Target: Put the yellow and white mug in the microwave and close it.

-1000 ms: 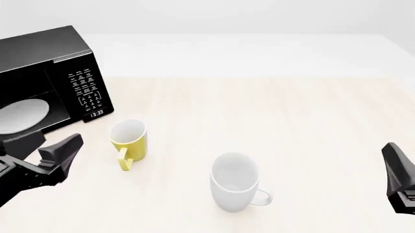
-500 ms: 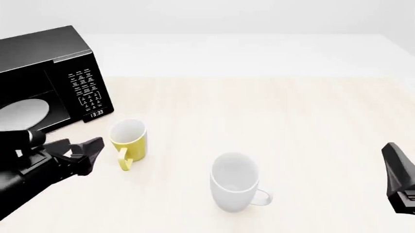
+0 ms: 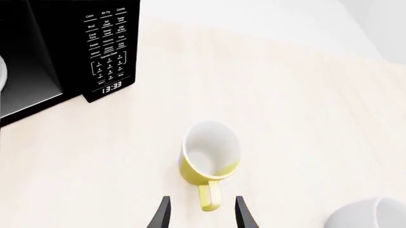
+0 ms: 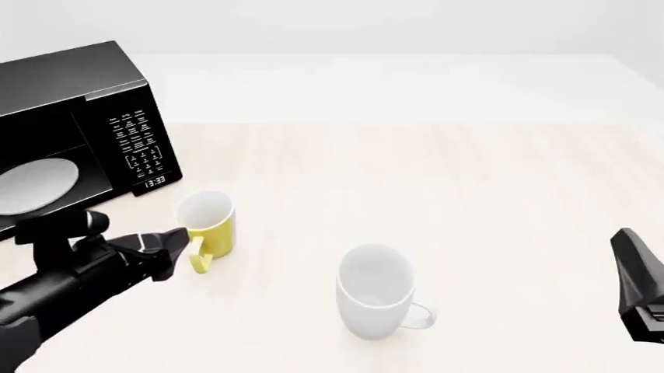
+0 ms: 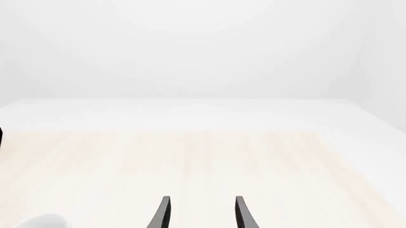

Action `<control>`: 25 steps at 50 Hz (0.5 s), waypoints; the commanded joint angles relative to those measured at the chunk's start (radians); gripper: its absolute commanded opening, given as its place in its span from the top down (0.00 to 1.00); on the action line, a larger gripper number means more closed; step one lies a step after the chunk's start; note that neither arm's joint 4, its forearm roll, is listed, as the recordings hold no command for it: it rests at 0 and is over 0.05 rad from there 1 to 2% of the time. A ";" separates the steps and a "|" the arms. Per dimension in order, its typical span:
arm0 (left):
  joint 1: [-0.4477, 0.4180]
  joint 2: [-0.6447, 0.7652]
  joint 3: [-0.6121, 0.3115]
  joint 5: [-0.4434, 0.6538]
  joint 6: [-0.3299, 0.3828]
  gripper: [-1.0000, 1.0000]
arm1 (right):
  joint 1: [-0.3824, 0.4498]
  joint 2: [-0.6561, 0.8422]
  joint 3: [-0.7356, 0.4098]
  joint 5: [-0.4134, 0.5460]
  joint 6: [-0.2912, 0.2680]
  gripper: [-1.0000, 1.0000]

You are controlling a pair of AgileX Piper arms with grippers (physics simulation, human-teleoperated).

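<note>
The yellow and white mug (image 4: 207, 224) stands upright on the table just right of the microwave (image 4: 78, 128), its handle (image 4: 197, 255) pointing toward the near edge. The microwave is open, showing its white turntable plate (image 4: 36, 185). My left gripper (image 4: 171, 245) is open, its fingertips at the handle's near end; in the left wrist view the handle (image 3: 210, 198) lies between the two fingers (image 3: 161, 214) without touching either. The mug body (image 3: 209, 159) sits just beyond the left gripper (image 3: 201, 213). My right gripper (image 5: 201, 213) is open over bare table at the far right (image 4: 638, 284).
A larger all-white mug (image 4: 375, 291) stands upright near the table's front centre, handle to the right; its rim shows in the left wrist view (image 3: 371, 216). The microwave's keypad panel (image 4: 138, 144) faces the mugs. The light wooden table (image 4: 436, 179) stretches to the right.
My left arm has reached forward and right, bringing its open fingers from beside the microwave up to the yellow mug's handle. The right arm and both mugs have stayed put.
</note>
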 commanded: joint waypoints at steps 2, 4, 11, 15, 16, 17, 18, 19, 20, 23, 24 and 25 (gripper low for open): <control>-0.010 0.131 -0.006 -0.094 -0.033 0.00 | 0.000 0.000 0.000 0.000 0.000 0.00; -0.013 0.143 -0.011 -0.101 -0.033 0.00 | 0.000 0.000 0.000 0.000 0.000 0.00; -0.012 0.211 -0.026 -0.144 -0.021 0.00 | 0.000 0.000 0.000 0.000 0.000 0.00; -0.013 0.239 -0.031 -0.160 -0.020 0.00 | 0.000 0.000 0.000 0.000 0.000 0.00; -0.013 0.245 -0.031 -0.164 -0.020 0.00 | 0.000 0.000 0.000 0.000 0.000 0.00; -0.014 0.251 -0.032 -0.168 -0.021 0.00 | 0.000 0.000 0.000 0.000 0.000 0.00; -0.014 0.256 -0.033 -0.170 -0.021 0.00 | 0.000 0.000 0.000 0.000 0.000 0.00; -0.014 0.265 -0.035 -0.173 -0.024 0.00 | 0.000 0.000 0.000 0.000 0.000 0.00; -0.015 0.269 -0.036 -0.175 -0.025 0.00 | 0.000 0.000 0.000 0.000 0.000 0.00; -0.019 0.297 -0.034 -0.193 -0.029 0.00 | 0.000 0.000 0.000 0.000 0.000 0.00; -0.019 0.301 -0.034 -0.197 -0.029 0.00 | 0.000 0.000 0.000 0.000 0.000 0.00; -0.019 0.306 -0.034 -0.200 -0.030 0.00 | 0.000 0.000 0.000 0.000 0.000 0.00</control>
